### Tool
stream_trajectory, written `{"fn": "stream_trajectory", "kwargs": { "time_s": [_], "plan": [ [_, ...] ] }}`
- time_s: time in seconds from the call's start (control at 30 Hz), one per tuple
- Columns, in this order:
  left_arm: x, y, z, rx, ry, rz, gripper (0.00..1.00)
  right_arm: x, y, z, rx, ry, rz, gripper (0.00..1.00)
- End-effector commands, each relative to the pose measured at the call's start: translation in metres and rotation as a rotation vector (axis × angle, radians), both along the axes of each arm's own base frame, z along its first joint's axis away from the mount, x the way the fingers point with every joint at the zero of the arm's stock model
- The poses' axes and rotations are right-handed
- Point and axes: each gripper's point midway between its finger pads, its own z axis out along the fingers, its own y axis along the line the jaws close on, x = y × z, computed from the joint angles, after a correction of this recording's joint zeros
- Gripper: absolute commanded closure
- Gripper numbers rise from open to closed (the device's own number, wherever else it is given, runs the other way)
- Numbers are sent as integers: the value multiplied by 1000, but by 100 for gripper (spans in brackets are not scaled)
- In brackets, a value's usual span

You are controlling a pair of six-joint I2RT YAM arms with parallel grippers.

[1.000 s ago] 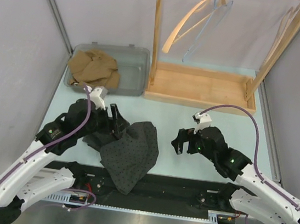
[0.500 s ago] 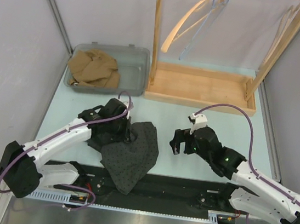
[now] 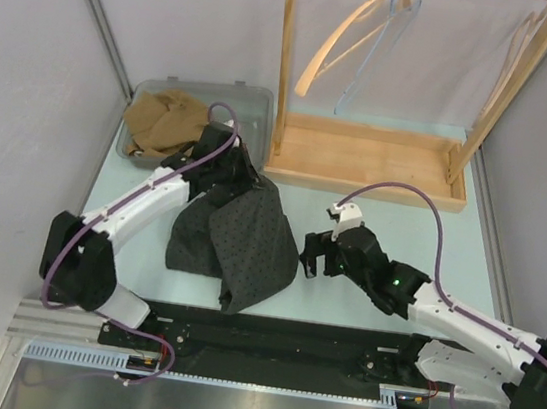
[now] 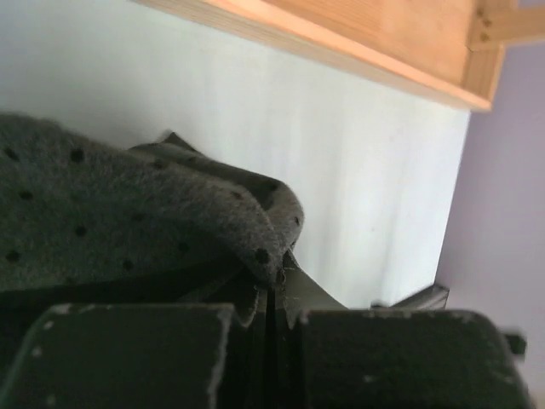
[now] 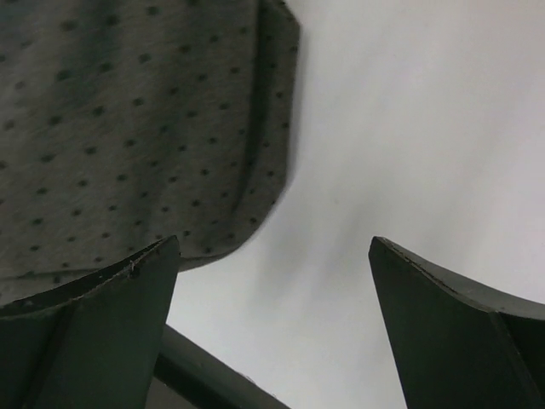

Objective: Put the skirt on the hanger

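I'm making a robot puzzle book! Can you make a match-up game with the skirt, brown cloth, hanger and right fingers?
Things:
1 skirt
2 brown cloth
3 hanger
4 right fingers

Where or how:
a in the bin
b open, holding nothing
c pinched by the left fingers
d hanging in the rack

Pairs: 1-c, 2-a, 3-d, 4-b

One skirt (image 3: 249,237), one tan cloth (image 3: 168,122), one bin (image 3: 252,121), one rack (image 3: 360,160), two arms (image 3: 143,202).
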Motion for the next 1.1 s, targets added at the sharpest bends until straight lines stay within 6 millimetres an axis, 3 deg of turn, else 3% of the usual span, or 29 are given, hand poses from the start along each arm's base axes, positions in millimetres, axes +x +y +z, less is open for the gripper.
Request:
{"fn": "stream_trajectory", "kwargs": {
  "time_s": [0.0,0.03,0.07,0.1,0.17,0.23,0.27,0.3,0.37,0.47,0.5,0.57,0.63,0.77,0.87,0.9,0.97,1.0,1.07],
  "plan": [
    [44,-11,7,-84,2,69,100,8,46,48,79,-144,75,2],
    [47,-13,4,-84,10,57,100,8,55,45,54,-149,94,3],
    [52,-15,8,-82,5,57,100,7,67,59,61,-192,122,4],
    [56,-16,-1,-69,20,53,100,8,73,61,38,-216,120,4],
    [64,-19,4,-73,12,43,100,-2,97,57,-1,-239,175,4],
    [70,-22,-2,-59,18,27,100,-11,119,67,-9,-267,224,4],
    [73,-22,2,-57,17,22,100,-11,129,51,-51,-252,242,5],
    [74,-22,2,-46,14,10,100,-14,140,58,-41,-258,254,6],
    [75,-22,1,-29,16,-4,99,-24,157,40,-84,-233,297,9],
    [71,-17,-4,1,18,-34,99,-34,181,39,-76,-214,327,12],
    [69,-16,-5,9,14,-49,98,-34,187,23,-107,-191,328,15],
    [64,-12,-10,13,27,-57,97,-33,193,16,-125,-151,303,18],
    [62,-10,-11,11,27,-68,95,-27,185,-9,-216,-112,247,24],
    [57,-4,-13,18,26,-69,93,-23,159,-33,-288,-54,125,37],
    [55,0,-12,35,17,-78,92,-20,129,-41,-307,-30,16,63],
    [55,2,-12,44,13,-78,92,-18,117,-43,-321,-22,-15,77],
    [51,8,-15,72,13,-86,92,-17,98,-35,-296,-29,-80,88],
    [49,11,-14,84,5,-88,92,-16,91,-32,-291,-36,-98,99],
    [41,18,-20,120,3,-105,86,-10,79,-16,-242,-53,-132,100]
  ]
}}
